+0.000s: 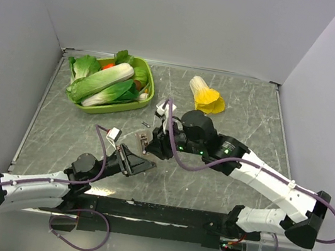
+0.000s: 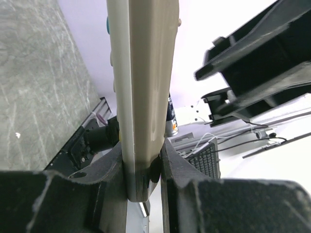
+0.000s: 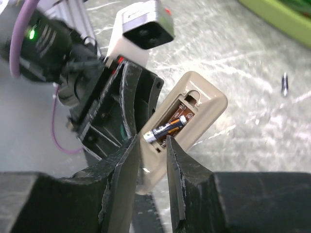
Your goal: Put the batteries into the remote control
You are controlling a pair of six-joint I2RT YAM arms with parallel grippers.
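My left gripper [image 2: 144,170] is shut on the lower end of the remote control [image 2: 143,92], which stands up edge-on between its fingers. From the right wrist view the remote [image 3: 204,104] shows its beige back with the battery bay uncovered. One battery [image 3: 166,130] lies slanted in the bay, its silver end sticking out. My right gripper [image 3: 153,148] hovers just below that end, jaws apart, clamping nothing. From above, both grippers meet at the remote [image 1: 141,140] mid-table. A second battery [image 3: 285,84] lies loose on the table [image 1: 145,124].
A green basket [image 1: 150,88] of toy vegetables stands at the back left. A yellow-and-white toy cabbage [image 1: 206,95] lies at the back centre-right. Grey walls close the table on three sides. The left wrist camera [image 3: 146,22] sits close above the remote.
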